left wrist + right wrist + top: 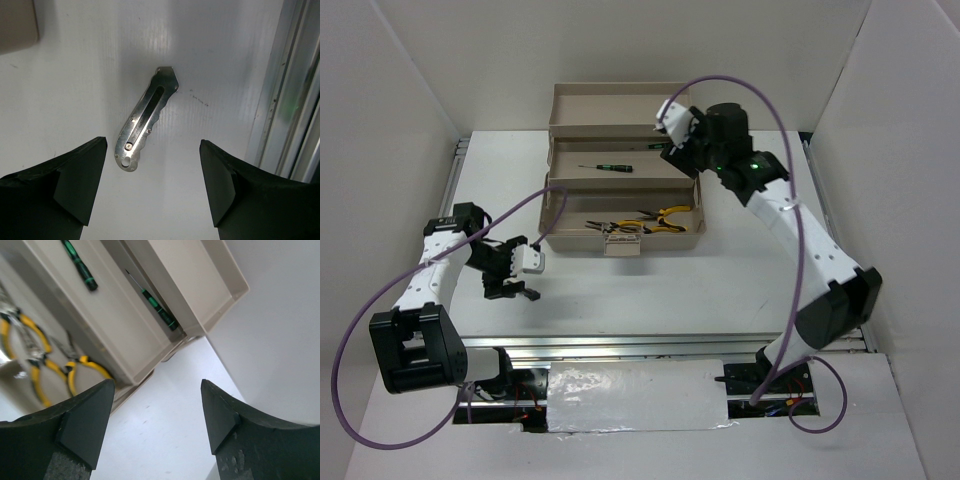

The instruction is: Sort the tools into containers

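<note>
Hovering open over a slotted, riveted grey metal cutter (pixel 145 120) flat on the table (pixel 75 90): left tool (pixel 152 148). Right tool (pixel 157 387) open, empty, above the toolbox (pixel 210 270).

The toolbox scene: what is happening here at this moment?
Tools are being sorted into a beige toolbox. The left hand hangs open above a grey metal tool that lies on the table, not yet gripped. The right hand is open and empty over the toolbox's right end. Pliers lie in the nearest tier, and a screwdriver in the middle tier.
</note>
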Robot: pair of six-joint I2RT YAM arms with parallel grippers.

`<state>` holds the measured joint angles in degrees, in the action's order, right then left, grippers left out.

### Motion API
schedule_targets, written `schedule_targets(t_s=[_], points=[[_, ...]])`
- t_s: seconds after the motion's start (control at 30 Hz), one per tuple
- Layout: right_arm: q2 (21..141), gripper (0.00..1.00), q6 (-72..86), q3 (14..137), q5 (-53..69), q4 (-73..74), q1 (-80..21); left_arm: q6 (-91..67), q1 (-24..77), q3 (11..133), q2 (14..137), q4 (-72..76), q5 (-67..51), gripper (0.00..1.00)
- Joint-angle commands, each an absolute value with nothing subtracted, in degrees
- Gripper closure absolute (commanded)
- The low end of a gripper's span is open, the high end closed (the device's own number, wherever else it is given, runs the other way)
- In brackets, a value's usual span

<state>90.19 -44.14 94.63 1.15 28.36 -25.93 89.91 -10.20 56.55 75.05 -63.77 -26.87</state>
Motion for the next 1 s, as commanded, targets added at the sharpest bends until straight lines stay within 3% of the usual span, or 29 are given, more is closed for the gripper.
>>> schedule_targets(t_s=[0.0, 0.13, 0.53, 0.7, 0.83, 0.97], points=[[82.3, 0.21, -29.0, 95.0, 10.3, 37.7, -23.1, 101.9, -10.8, 53.4, 75.8, -58.6, -24.1, 0.12], [78.2, 0.17, -23.7, 91.9, 14.1, 41.5, -20.7, 106.7, -10.8, 52.9, 81.5, -56.4, -21.1, 0.13], [76.6, 0.18, -18.5, 91.6, 22.9, 48.1, -9.6, 109.9, -10.8, 54.1, 92.1, -49.3, -20.1, 0.18], [77.3, 0.18, -18.4, 91.8, 23.7, 48.8, -8.1, 112.1, -11.0, 51.3, 91.9, -48.4, -18.3, 0.29], [78.2, 0.19, -17.6, 92.6, 25.0, 49.0, -7.3, 113.1, -11.0, 46.9, 90.2, -46.1, -17.3, 0.46], [78.1, 0.20, -17.1, 93.0, 25.3, 49.0, -7.0, 112.2, -11.0, 44.7, 87.8, -47.1, -16.8, 0.57]])
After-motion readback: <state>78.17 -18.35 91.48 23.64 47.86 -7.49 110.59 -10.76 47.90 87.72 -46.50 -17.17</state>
